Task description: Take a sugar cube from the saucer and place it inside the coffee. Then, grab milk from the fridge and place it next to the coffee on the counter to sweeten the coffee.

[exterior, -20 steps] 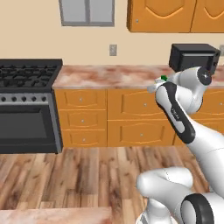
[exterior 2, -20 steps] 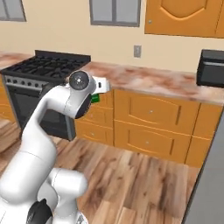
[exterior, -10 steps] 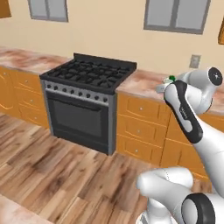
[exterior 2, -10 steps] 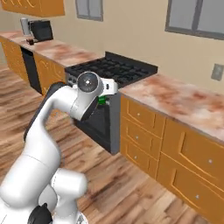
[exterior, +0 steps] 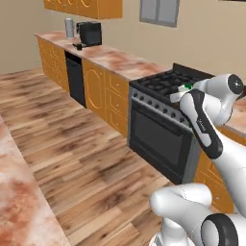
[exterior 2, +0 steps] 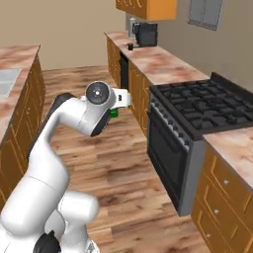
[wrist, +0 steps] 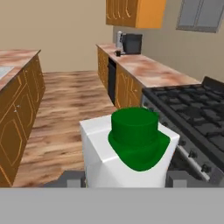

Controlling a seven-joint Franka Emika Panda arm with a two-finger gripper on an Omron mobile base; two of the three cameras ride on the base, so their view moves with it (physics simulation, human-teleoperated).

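Observation:
The milk (wrist: 131,148), a white carton with a green top, sits between my fingertips (wrist: 176,178) close to the hand camera; my gripper (wrist: 127,180) is shut on it. From the base, the gripper (exterior: 180,93) holds the carton in the air in front of the stove, and a bit of its green (exterior 2: 113,112) peeks out under the hand. Far down the marbled counter (exterior: 115,60), the small dark coffee (exterior: 78,46) (exterior 2: 130,46) (wrist: 117,53) stands by the black coffee machine (exterior: 90,32). Saucer and sugar cube are too small to make out. The fridge is out of view.
A black stove (exterior: 163,125) (exterior 2: 207,106) stands between orange cabinets, close on my right. An island counter (exterior 2: 15,54) (exterior: 14,192) runs along the left. Open wooden floor (exterior: 72,139) stretches between them toward the coffee machine. A grey paper towel roll stands beside the machine.
The whole picture has swung as the base turned: the stove has slid to the right and the far counter with the coffee machine has come into sight. The milk stays in my gripper.

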